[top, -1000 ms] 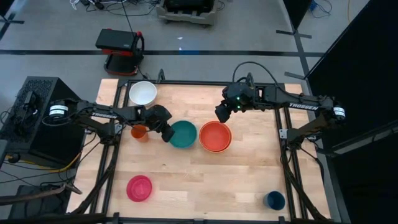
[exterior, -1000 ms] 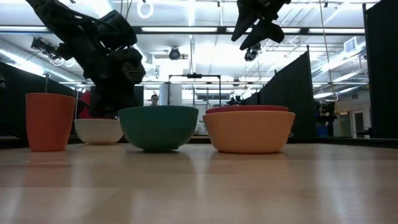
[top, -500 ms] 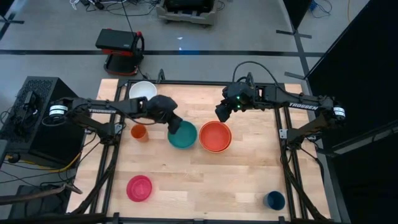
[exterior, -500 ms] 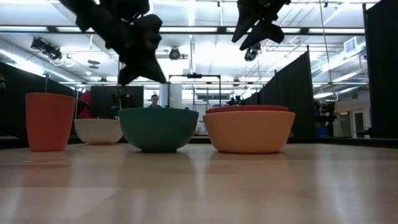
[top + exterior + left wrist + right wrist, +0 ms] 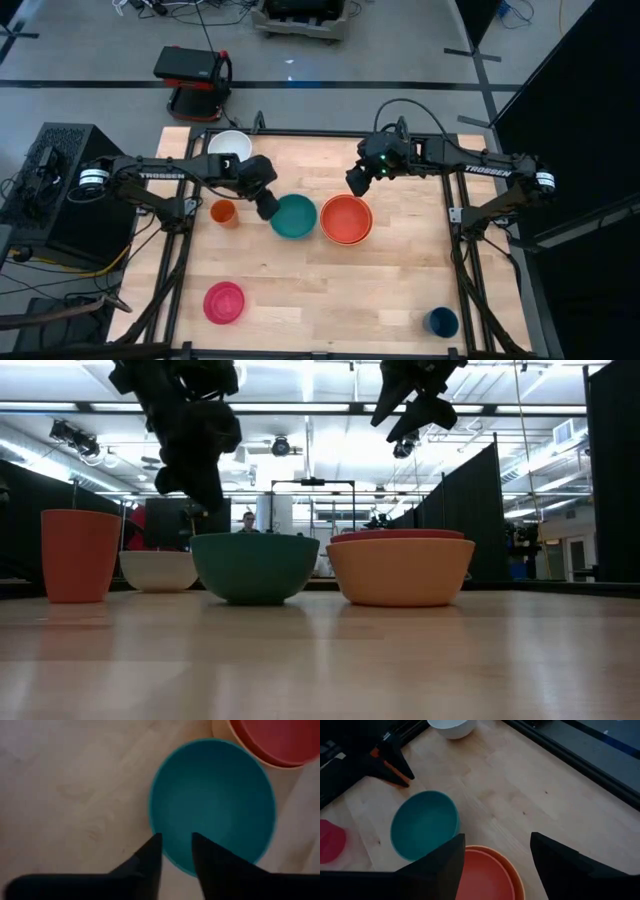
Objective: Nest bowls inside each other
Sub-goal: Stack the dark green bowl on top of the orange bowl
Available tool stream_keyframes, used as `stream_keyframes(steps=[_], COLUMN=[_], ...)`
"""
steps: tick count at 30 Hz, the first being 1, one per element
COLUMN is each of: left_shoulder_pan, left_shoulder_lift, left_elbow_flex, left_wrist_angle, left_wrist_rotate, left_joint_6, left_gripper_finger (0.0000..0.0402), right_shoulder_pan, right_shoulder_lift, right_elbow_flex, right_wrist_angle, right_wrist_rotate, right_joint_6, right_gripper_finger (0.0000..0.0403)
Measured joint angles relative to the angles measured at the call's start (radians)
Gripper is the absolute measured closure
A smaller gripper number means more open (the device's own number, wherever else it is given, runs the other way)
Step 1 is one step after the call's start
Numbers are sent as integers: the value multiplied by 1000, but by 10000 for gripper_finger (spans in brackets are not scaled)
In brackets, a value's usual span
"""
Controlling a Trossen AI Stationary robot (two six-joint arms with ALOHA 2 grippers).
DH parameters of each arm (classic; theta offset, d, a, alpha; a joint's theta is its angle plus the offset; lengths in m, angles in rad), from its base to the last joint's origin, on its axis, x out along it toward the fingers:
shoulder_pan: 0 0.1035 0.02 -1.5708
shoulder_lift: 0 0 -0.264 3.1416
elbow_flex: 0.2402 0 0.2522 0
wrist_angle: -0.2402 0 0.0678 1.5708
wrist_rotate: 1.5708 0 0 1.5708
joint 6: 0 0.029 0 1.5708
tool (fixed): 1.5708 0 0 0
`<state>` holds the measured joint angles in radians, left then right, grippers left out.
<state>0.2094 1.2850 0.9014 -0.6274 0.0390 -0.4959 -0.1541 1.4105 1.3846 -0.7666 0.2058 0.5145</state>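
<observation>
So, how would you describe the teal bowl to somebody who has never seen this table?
Start from the wooden table and look at its middle, just left of the red-orange bowl nested in a light orange bowl. The teal bowl stands there upright and empty, under the left gripper. It is the only blue-green bowl; the white bowl stands farther back.
</observation>
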Motion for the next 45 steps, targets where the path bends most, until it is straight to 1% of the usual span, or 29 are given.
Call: stream_keyframes(steps=[8,10,13,16,18,20,38,41,45], left_shoulder_pan=[0,0,0,0,0,0,0,0,0], left_shoulder_lift=[45,80,124,168,190,212,231,225,212], left_elbow_flex=[0,0,0,0,0,0,31,88,237], left_wrist_angle=[-28,-28,-27,-11,0,16,64,28,-65], left_wrist_rotate=[64,69,70,70,70,70,86,85,56], left_joint_6=[-38,-40,-40,-40,-40,-40,-54,-38,12], left_gripper_finger=[110,84,62,60,70,91,397,401,401], right_shoulder_pan=[0,0,0,0,0,0,-32,-42,-52], right_shoulder_lift=[0,0,0,0,0,0,0,0,0], right_elbow_flex=[0,0,0,0,0,0,0,0,0], right_wrist_angle=[0,0,0,0,-1,-6,-8,-8,-9], right_wrist_rotate=[0,0,0,0,0,0,-2,-4,-9], right_joint_6=[-3,-4,-4,-4,-4,-4,-48,-49,-52], right_gripper_finger=[204,206,204,201,199,200,216,221,229])
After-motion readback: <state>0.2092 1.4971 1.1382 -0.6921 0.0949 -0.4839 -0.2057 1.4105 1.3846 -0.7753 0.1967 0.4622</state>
